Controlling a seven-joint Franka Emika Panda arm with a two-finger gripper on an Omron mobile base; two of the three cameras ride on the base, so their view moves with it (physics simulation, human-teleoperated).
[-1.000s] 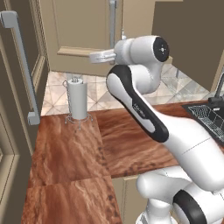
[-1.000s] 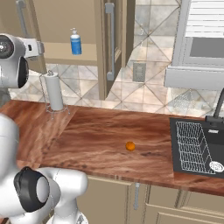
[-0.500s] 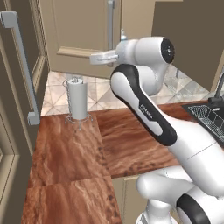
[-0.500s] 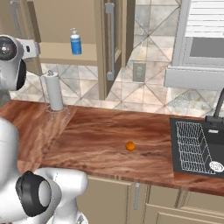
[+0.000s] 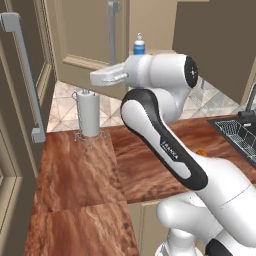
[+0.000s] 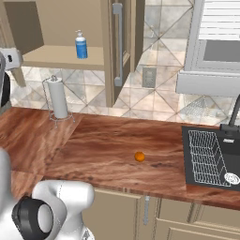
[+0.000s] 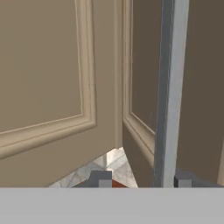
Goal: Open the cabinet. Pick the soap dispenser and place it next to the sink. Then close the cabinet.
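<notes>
The beige cabinet [image 6: 51, 23] stands open, its left door [image 5: 80, 35] swung out towards me. On its shelf is the soap dispenser [image 6: 81, 45], a blue bottle with a white pump, whose top [image 5: 139, 45] peeks over my arm. My gripper [image 5: 95, 77] reaches left at the lower end of that door's grey bar handle [image 5: 114, 30]. In the hand view the handle [image 7: 168, 87] runs upright between the parted fingertips of the gripper [image 7: 142, 179], close to the right one, with a gap on the left. Nothing is clamped. The sink [image 6: 186, 159] lies at the counter's right end.
A paper towel roll [image 6: 58, 98] on a wire stand sits under the cabinet. A small orange ball [image 6: 139, 156] lies mid-counter. The right cabinet door [image 6: 119, 47] juts out edge-on. A tall brown cabinet with one handle [image 5: 25, 75] borders the counter's left. A dark faucet [image 6: 233, 117] rises behind the sink.
The left door has swung further open to the left. My hand has followed it slightly left and down, and the dispenser's top now shows above the arm.
</notes>
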